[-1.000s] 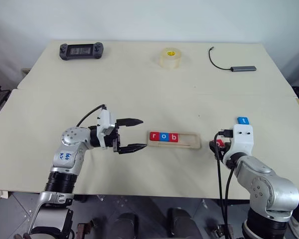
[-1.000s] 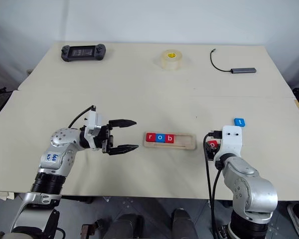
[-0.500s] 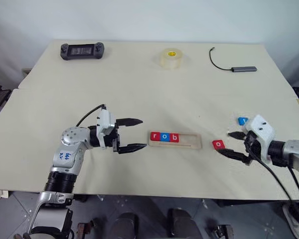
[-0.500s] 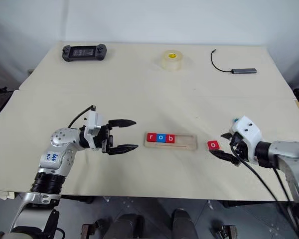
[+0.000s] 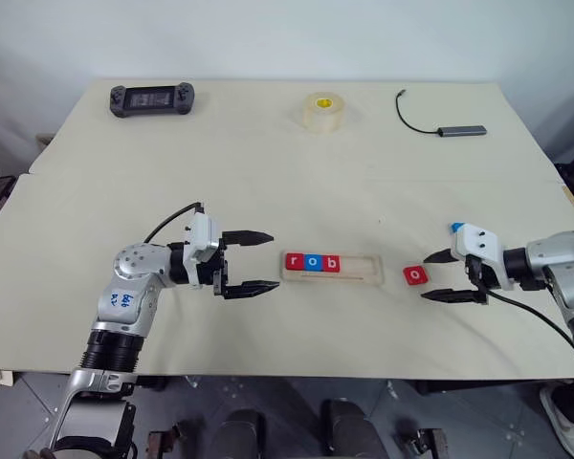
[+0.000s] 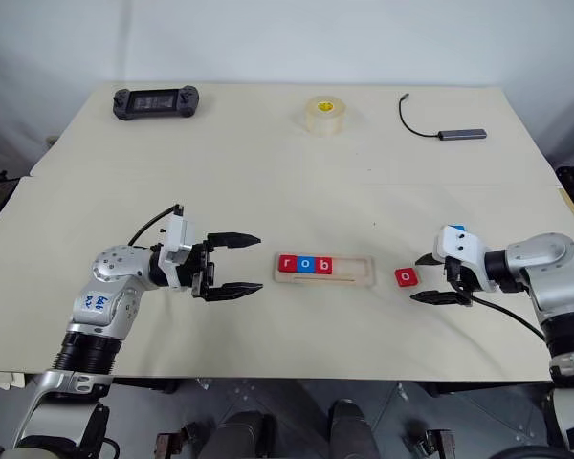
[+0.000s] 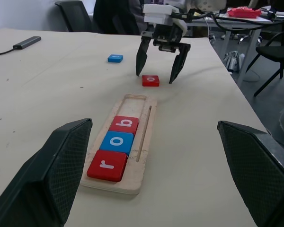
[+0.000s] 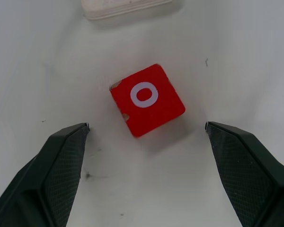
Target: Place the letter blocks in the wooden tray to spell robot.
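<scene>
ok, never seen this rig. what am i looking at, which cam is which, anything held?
It is a humanoid robot with two arms, each ending in a two-fingered black gripper. Two pictures come from its head, looking down over a table; the other two come from cameras on each wrist, looking along the fingers.

On the table: a wooden tray already holding blocks r, o, b, a loose red o block, a blue block, a tape roll, a handheld controller and a cable with adapter.

Nothing is held. The left gripper is open beside the tray. The right gripper is open, pointed at the red o block.
</scene>
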